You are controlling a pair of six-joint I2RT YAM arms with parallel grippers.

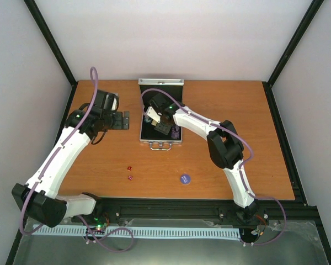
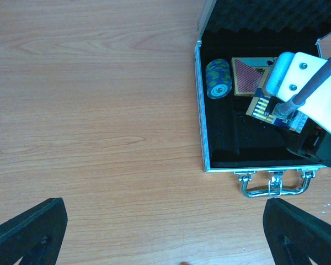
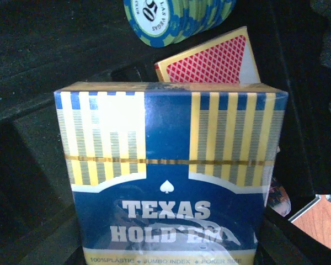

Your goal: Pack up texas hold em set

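Right arm [image 1: 198, 124] elbow-bent, reaching left into open case [image 2: 201, 110]. Right jaws grip blue deck [image 3: 168, 182] inside case, just beside red deck [image 2: 251, 76], chips [image 2: 218, 78] near. Left arm [image 1: 66, 149] stretched forward, left of case. Left jaws wide, empty. Dice [image 1: 129, 172] and disc [image 1: 184, 178] on bench [image 1: 237, 138].

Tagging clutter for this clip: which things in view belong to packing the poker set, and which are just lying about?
Job: silver case, chip stack, red deck, blue-yellow deck, two red dice, blue disc.
Lying about: no stray items seen; only the wooden table itself.
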